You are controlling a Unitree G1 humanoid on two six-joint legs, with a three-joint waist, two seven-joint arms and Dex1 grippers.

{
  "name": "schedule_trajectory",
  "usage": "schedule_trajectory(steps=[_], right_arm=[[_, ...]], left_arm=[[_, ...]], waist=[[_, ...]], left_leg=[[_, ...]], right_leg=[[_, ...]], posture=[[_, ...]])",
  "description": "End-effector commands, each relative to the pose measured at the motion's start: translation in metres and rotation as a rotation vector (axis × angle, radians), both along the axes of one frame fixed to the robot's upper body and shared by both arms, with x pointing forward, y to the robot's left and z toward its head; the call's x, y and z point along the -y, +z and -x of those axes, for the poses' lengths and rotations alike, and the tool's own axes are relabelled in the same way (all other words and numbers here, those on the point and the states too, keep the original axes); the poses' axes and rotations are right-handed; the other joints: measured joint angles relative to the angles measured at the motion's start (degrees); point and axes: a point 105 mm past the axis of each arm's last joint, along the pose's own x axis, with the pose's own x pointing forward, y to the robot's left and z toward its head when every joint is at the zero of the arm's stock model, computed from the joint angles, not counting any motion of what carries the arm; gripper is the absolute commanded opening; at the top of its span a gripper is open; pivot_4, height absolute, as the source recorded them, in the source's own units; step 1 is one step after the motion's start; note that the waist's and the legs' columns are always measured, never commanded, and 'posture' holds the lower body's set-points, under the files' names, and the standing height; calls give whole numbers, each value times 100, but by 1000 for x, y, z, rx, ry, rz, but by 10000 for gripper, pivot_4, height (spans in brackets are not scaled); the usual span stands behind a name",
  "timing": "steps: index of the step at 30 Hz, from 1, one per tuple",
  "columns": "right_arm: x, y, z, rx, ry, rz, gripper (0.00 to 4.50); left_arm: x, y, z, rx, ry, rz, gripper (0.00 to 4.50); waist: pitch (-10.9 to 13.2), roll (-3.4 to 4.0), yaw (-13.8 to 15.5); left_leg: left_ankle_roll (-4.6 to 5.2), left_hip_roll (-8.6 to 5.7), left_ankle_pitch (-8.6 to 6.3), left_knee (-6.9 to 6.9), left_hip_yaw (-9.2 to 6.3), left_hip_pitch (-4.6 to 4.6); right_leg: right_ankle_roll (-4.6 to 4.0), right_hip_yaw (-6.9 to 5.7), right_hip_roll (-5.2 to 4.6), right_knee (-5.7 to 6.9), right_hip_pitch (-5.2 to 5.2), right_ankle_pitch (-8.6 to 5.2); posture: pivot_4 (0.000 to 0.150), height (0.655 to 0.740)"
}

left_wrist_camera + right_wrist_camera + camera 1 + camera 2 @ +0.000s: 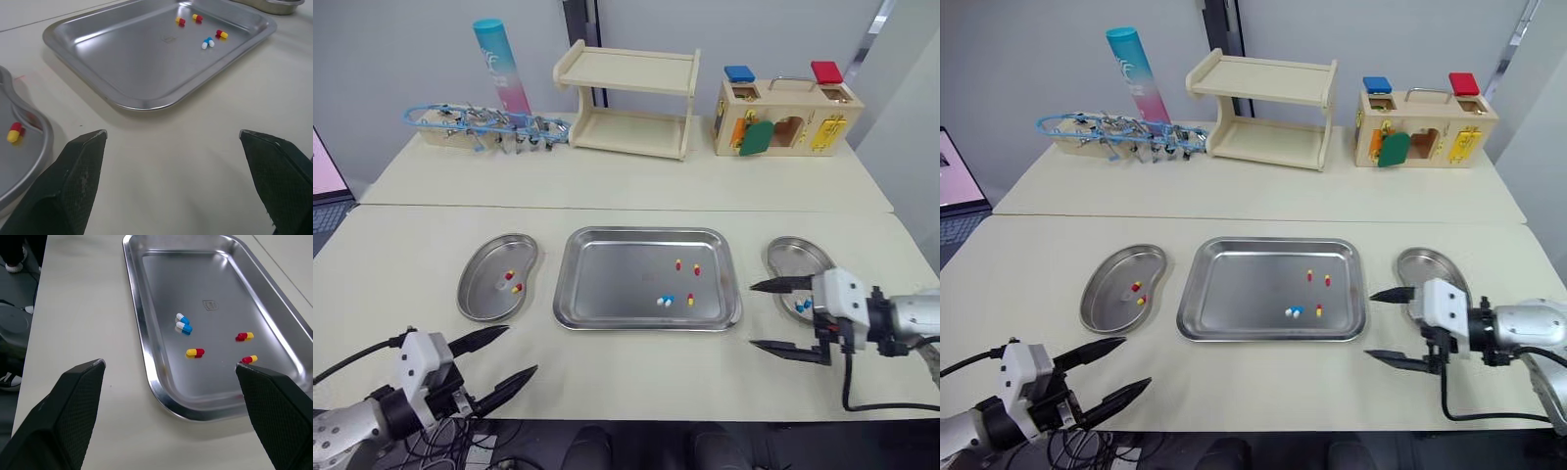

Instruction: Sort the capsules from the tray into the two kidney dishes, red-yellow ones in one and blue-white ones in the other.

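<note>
**Q:** Tray stock?
**A:** Your tray (607, 284), centre of the table (636, 377), holds five capsules. Red-yellow capsules (195, 352): three, scattered over its right half. Blue-white capsules (183, 324): two, touching each other, toward the front rim.

**Q:** Dishes?
**A:** Left kidney dish (480, 299), just beside the tray. It holds a sorted red-yellow pair (516, 288), lying near each other. Right kidney dish (788, 257), just beside the tray on the other side. It holds sorted blue-white stock (803, 305) at its near end. You can count two of these, though the gripper partly hides the dish.

**Q:** Grippers?
**A:** Left gripper (521, 350): fingers spread wide, nothing held. It is at the table's front edge, before the left dish. Right gripper (752, 315): fingers spread wide, nothing held. It is just off the tray's right front corner, in front of the right dish.

**Q:** Progress?
**A:** By my reckoning you are partway. Each dish already has its colour, and I see no mixing in either. Five picks are outstanding: three red-yellow to the left dish and two blue-white to the right.
</note>
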Motion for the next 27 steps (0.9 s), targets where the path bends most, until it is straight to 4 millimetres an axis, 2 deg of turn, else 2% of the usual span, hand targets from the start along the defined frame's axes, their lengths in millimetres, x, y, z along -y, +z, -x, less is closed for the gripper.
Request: schedule_trajectory(steps=[1, 4, 6, 13, 27], right_arm=[[-29, -2, -16, 37, 11, 32, 44869], [-43, -7, -28, 38, 13, 60, 44869], [-51, -10, -35, 30, 14, 74, 41040], [-75, -12, -49, 38, 36, 108, 18910], [-100, -24, -67, 80, 99, 252, 18910]], left_arm=[[22, 7, -1, 36, -84, 47, 45000], [32, 6, 0, 40, -137, 55, 45000], [40, 4, 2, 47, -176, 56, 45000], [60, 0, 0, 67, -239, 82, 45000], [64, -5, -3, 74, -263, 77, 45000]], waist=[[0, 0, -13], [0, 0, -1], [0, 0, 10], [0, 0, 4], [0, 1, -2]], left_leg=[[0, 0, 0, 1, 1, 4], [-1, 0, 1, 1, -4, 0], [-1, 0, 0, 1, -3, -5], [0, 0, 0, 1, -6, -6], [0, 0, 0, 1, -6, -6]], right_leg=[[0, 1, 0, 4, -1, 1], [0, -3, 1, 6, -5, 1], [0, -2, 1, -1, -6, 1], [-1, -4, 0, 4, -9, 1], [-1, -4, 1, 5, -13, 1]], posture=[[1500, 7400], [1500, 7400], [1500, 7400], [1500, 7400], [1500, 7400]])
